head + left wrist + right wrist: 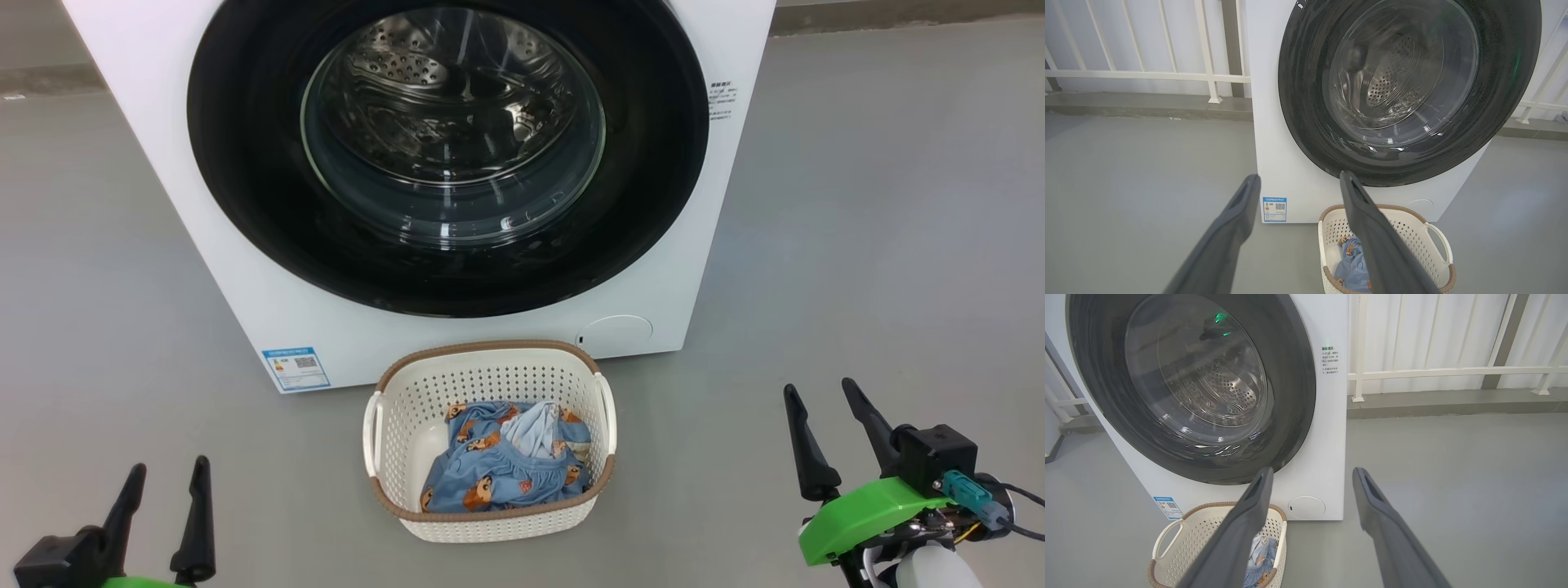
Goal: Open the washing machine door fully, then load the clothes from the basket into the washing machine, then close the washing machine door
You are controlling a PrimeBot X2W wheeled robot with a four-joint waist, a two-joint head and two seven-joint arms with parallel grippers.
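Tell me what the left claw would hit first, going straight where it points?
Probably the washing machine, its white front beside the door's lower rim, though depth ahead of the left gripper is unclear.

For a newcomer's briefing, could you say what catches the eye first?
The glossy black door, shut, on the white washer dominates the upper middle. Before it on the floor stands the basket holding blue bear-print clothes. The left gripper and right gripper hang open, lower corners.

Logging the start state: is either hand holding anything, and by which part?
Nothing is held. The left hand and the right hand both stand open and empty, apart from the basket, where the clothes lie.
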